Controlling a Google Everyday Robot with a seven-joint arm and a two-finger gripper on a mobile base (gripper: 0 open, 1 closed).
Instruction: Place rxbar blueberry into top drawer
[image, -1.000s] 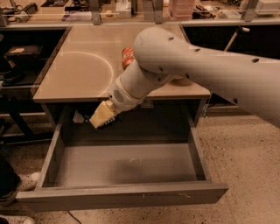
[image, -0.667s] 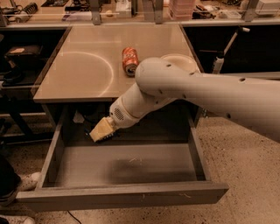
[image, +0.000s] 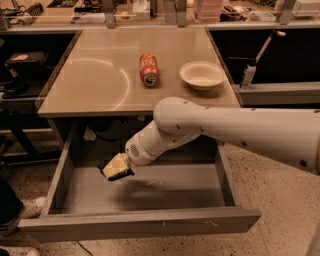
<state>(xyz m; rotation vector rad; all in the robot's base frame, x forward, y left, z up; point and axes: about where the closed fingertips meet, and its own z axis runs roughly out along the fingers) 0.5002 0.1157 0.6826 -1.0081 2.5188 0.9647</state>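
Observation:
The top drawer (image: 150, 222) is pulled wide open below the tan tabletop, and its grey floor is bare. My gripper (image: 118, 168) hangs over the drawer's left half, a little above the floor, at the end of the white arm (image: 210, 127) that reaches in from the right. Its tan fingertips are shut on the rxbar blueberry (image: 123, 175). Only a thin dark edge of the bar shows under them.
An orange soda can (image: 148, 69) lies on its side on the tabletop (image: 95, 85), with a white bowl (image: 201, 75) to its right. Dark shelving stands at the left. A shoe (image: 27, 207) is on the floor by the drawer's left front corner.
The arm has swung lower, carrying the gripper down into the drawer space. The can and the bowl, hidden by the arm before, are uncovered.

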